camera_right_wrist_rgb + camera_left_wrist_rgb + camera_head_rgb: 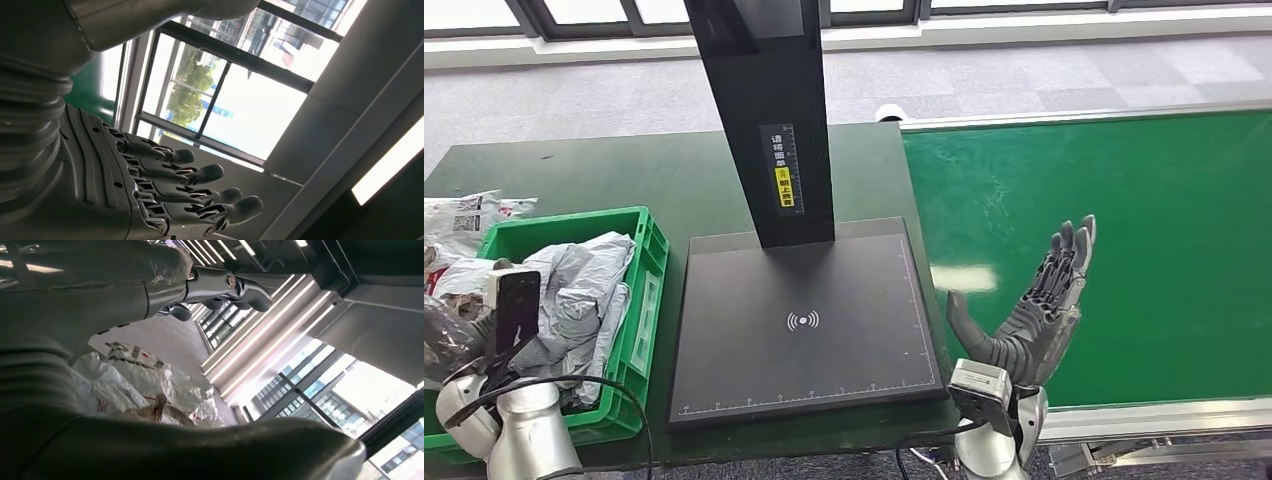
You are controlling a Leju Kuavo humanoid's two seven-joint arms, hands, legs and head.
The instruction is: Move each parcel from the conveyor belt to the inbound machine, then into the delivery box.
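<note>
Here, right robot hand (1036, 305) over belt edge (1124, 415)

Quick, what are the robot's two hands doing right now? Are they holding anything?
Left hand: cannot be told; it hangs over the parcels in the green box.
Right hand: open, fingers spread, holding nothing, over the green belt.

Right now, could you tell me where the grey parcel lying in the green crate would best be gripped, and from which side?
Probably from above, at the raised crumpled fold of the grey parcel. It is a soft bag slumped in the green crate, whose walls block a side approach, and the bunched film on top offers something to pinch. The left hand is nearest.
</note>
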